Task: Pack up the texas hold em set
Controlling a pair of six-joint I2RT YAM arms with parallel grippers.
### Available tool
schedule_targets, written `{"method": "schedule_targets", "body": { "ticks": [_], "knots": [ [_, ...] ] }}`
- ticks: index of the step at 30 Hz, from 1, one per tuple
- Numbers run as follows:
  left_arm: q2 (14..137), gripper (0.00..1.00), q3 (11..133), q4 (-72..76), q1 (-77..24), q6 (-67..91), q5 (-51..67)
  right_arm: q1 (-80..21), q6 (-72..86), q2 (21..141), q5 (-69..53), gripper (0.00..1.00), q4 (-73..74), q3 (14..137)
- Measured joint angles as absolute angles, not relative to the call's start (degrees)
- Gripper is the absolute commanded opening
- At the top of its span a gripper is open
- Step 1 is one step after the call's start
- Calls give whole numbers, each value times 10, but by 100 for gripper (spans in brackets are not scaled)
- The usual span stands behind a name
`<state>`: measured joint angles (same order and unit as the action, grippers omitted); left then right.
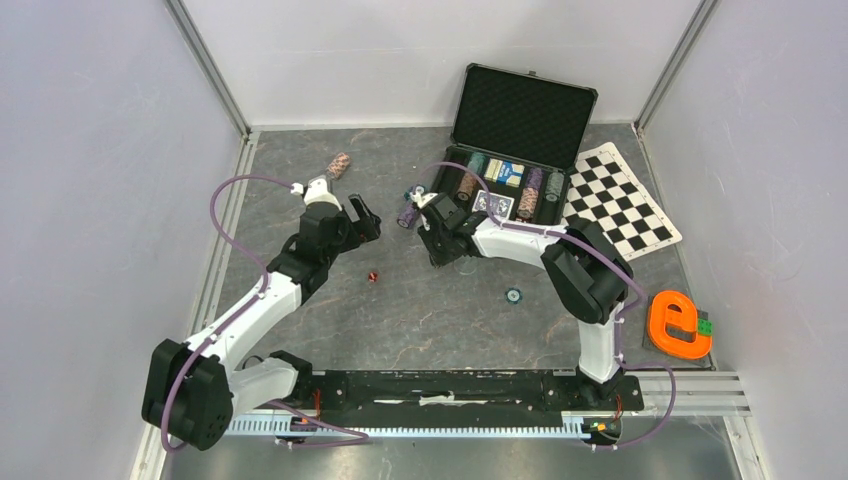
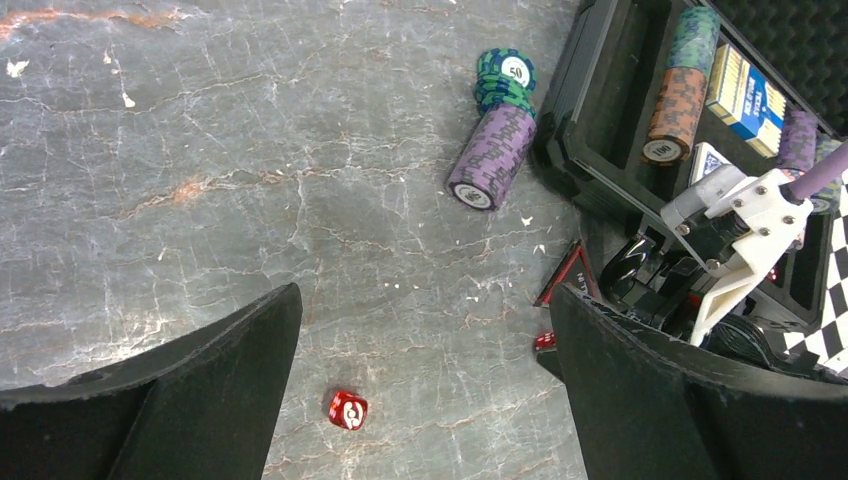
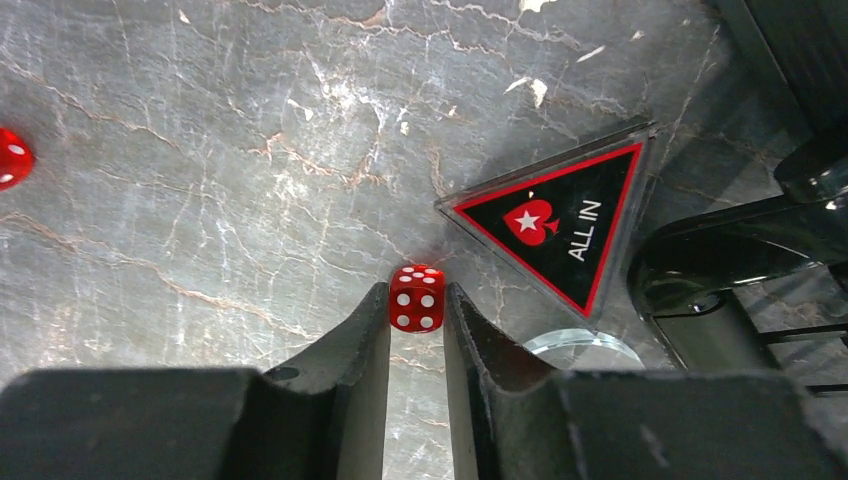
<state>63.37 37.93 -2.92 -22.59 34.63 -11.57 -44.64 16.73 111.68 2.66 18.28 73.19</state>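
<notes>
The black case (image 1: 470, 150) lies open at the back, lid up, with chip stacks and blue card decks (image 1: 505, 172) in its tray. My right gripper (image 3: 417, 308) is shut on a small red die (image 3: 417, 297) at its fingertips, low over the table, next to the red triangular "ALL IN" marker (image 3: 560, 225). In the top view the right gripper (image 1: 437, 255) is in front of the case. My left gripper (image 2: 423, 300) is open and empty above a second red die (image 2: 347, 409). A purple chip stack (image 2: 492, 158) and a green one (image 2: 505, 75) lie beside the case.
Another chip stack (image 1: 338, 165) lies at the back left and a single chip (image 1: 513, 295) lies in front of the right arm. The checkered mat (image 1: 620, 200) lies right of the case. The orange ring-shaped object (image 1: 678, 325) sits at the right edge.
</notes>
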Motion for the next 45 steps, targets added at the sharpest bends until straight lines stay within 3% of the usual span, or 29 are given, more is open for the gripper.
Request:
{"method": "schedule_targets", "body": {
  "ticks": [9, 15, 30, 32, 36, 38, 45],
  "knots": [
    [659, 100, 382, -9, -226, 320, -94, -436, 166, 1112, 30, 20, 190, 763],
    [711, 100, 404, 1, -226, 283, -56, -373, 162, 1106, 28, 19, 195, 808],
    [848, 100, 487, -2, -230, 235, -30, -312, 162, 1129, 33, 25, 206, 878],
    [855, 100, 495, -4, -230, 229, -30, -311, 161, 1136, 37, 28, 209, 883],
    [874, 100, 515, -4, -231, 223, -30, -310, 161, 1145, 42, 54, 220, 891],
    [886, 100, 526, -9, -233, 218, -31, -310, 156, 1145, 44, 60, 221, 893],
    [907, 100, 561, -36, -225, 208, -43, -310, 146, 1130, 41, 62, 214, 877]
  ]
}}
